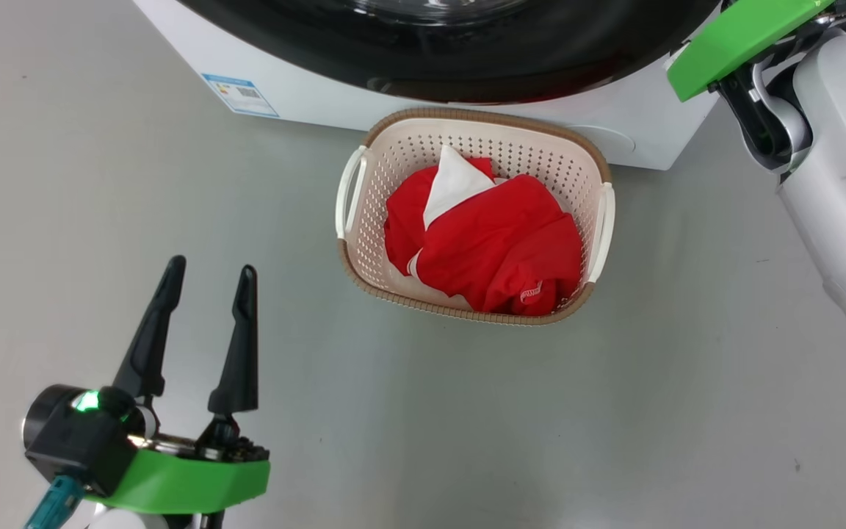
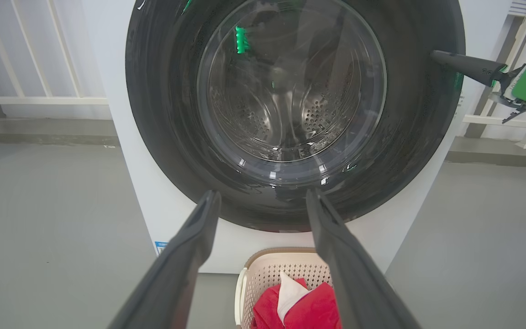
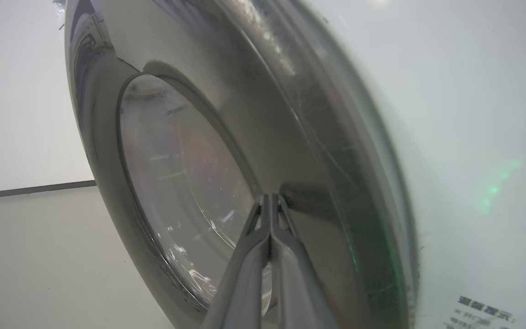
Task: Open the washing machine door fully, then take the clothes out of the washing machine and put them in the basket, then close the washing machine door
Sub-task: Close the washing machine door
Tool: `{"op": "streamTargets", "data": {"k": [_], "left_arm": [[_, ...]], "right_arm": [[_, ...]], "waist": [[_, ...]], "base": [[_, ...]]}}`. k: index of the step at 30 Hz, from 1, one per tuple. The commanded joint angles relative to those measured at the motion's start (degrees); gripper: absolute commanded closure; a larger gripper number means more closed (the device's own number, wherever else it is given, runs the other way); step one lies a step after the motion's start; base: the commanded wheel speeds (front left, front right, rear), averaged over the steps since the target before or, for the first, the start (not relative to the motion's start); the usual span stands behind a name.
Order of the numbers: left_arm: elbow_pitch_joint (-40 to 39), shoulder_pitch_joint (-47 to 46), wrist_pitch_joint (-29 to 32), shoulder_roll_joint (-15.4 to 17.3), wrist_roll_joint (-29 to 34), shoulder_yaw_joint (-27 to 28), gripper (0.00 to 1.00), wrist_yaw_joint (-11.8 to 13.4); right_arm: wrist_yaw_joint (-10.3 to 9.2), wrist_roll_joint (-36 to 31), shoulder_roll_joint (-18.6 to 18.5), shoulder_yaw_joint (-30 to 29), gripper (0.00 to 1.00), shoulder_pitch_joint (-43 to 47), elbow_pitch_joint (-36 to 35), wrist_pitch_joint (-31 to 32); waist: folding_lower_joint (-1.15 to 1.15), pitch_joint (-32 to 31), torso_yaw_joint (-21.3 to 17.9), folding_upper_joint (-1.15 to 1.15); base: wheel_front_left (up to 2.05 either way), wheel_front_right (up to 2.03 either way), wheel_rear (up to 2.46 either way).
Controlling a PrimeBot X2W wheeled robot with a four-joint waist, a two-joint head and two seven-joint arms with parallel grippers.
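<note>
The basket (image 1: 371, 220) sits right up by the washing machine (image 1: 305, 88) front, with no lane behind it. Above the basket, the door (image 1: 467, 59) covers the drum mouth, glass and black rim barring the way in. The clothes (image 1: 504, 242) heap over most of the basket, and only a strip by its left wall is bare. Left and near side of the basket, wide grey floor (image 1: 173, 184) lies free. The left end effector (image 1: 212, 266) hovers there, fingers spread, well apart from the basket. Right of the basket the right forearm (image 1: 841, 191) blocks the lane, the right end effector (image 3: 270, 197) pressed together at the door's rim.
</note>
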Motion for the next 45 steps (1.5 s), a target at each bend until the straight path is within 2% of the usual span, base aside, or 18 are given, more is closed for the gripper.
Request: {"op": "streamTargets", "data": {"k": [1, 6, 7, 8, 9, 10, 11, 15, 23, 35, 45], "left_arm": [[-1.0, -1.2, -0.6, 0.7, 0.3, 1.4, 0.00, -0.2], [-0.8, -1.5, -0.6, 0.7, 0.5, 1.6, 0.00, -0.3], [-0.8, -1.5, -0.6, 0.7, 0.2, 1.9, 0.00, -0.3], [-0.7, -1.5, -0.6, 0.7, -0.2, 2.1, 0.00, -0.3], [-0.7, -1.5, -0.6, 0.7, -0.2, 2.1, 0.00, -0.3], [-0.6, -1.4, -0.6, 0.7, -0.6, 2.2, 0.00, -0.2], [-0.3, -1.3, -0.6, 0.7, -1.2, 2.5, 0.00, 0.1], [-0.5, -1.5, -0.6, 0.7, -1.4, 3.0, 0.00, 1.1], [-0.3, -1.2, -0.6, 0.7, -3.2, 3.6, 0.00, 2.4], [1.6, 0.0, -0.6, 0.9, -2.8, 5.4, 0.00, 2.4], [2.8, 1.7, -0.6, 0.9, -2.4, 7.7, 0.00, 2.4]], "right_arm": [[-0.32, -0.3, 0.1, -0.7, 1.00, -1.6, -0.6, -0.4], [-0.32, -0.7, 0.6, -0.3, 1.00, -0.9, -0.5, -0.4], [-0.32, -0.5, 0.9, -0.4, 0.96, -0.5, -0.6, -0.4], [-0.32, -0.3, 1.2, -0.5, 0.80, 0.2, -0.9, -0.4], [-0.32, -0.3, 1.2, -0.5, 0.80, 0.2, -0.9, -0.4], [-0.32, -0.1, 1.5, -0.6, 0.34, 0.9, -1.3, -0.4], [-0.32, -0.1, 2.0, -0.7, 0.00, 2.7, -2.4, -0.4], [-0.32, -0.6, 2.4, -0.5, 0.00, 5.9, -4.1, -0.4], [-0.32, -7.6, 1.6, -0.3, 0.00, 13.7, -8.3, -0.4], [-0.32, -12.0, 3.6, -9.7, 0.00, 25.0, -15.2, -0.4], [-0.32, -14.1, 5.4, -17.3, 0.00, 36.4, -22.0, -0.4]], "waist": [[0.00, 0.1, 0.1, 0.00], [0.00, -0.4, -0.4, 0.00], [0.00, -0.6, -0.7, 0.00], [0.00, -0.9, -1.1, 0.00], [0.00, -0.9, -1.1, 0.00], [0.00, -1.2, -1.4, 0.00], [0.00, -1.9, -2.3, 0.00], [0.00, -3.0, -3.9, 0.00], [0.00, -6.1, -8.7, 0.00], [0.00, -10.6, -15.7, 0.00], [0.00, -15.7, -18.5, 0.00]], "base": [[0.00, 0.00, 0.00], [0.00, 0.00, 0.00], [0.00, 0.00, 0.00], [0.00, 0.00, 0.00], [0.00, 0.00, 0.00], [0.00, 0.00, 0.00], [0.00, 0.00, 0.00], [0.00, 0.00, 0.00], [0.00, 0.00, 0.00], [0.00, 0.00, 0.00], [0.00, 0.00, 0.00]]}}
